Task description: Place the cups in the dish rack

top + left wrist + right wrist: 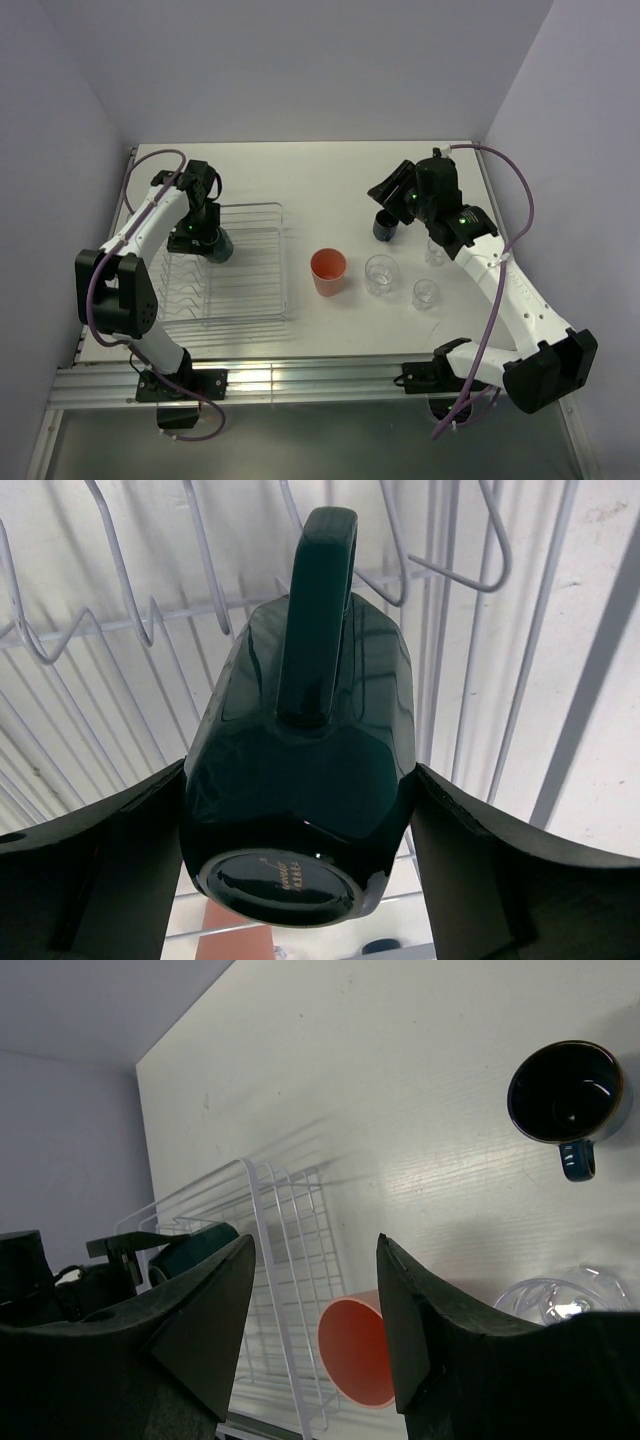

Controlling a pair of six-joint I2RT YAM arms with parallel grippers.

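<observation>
My left gripper (205, 237) is shut on the dark teal mug (300, 740), one finger on each side of its body. The mug's base faces the wrist camera and its handle points up, over the wires of the dish rack (250, 290). My right gripper (315, 1245) is open and empty, hovering above the table near the navy mug (385, 226). A salmon-pink tumbler (328, 272) stands right of the rack. Three clear glasses (380, 275) (426, 293) (435, 250) stand further right.
The rack's raised right rim (284, 262) lies between the teal mug and the tumbler. Upright wire prongs (140, 630) stand just beyond the held mug. The navy mug (568, 1095) sits upright with its handle toward the glasses. Walls close the table on the left, back and right.
</observation>
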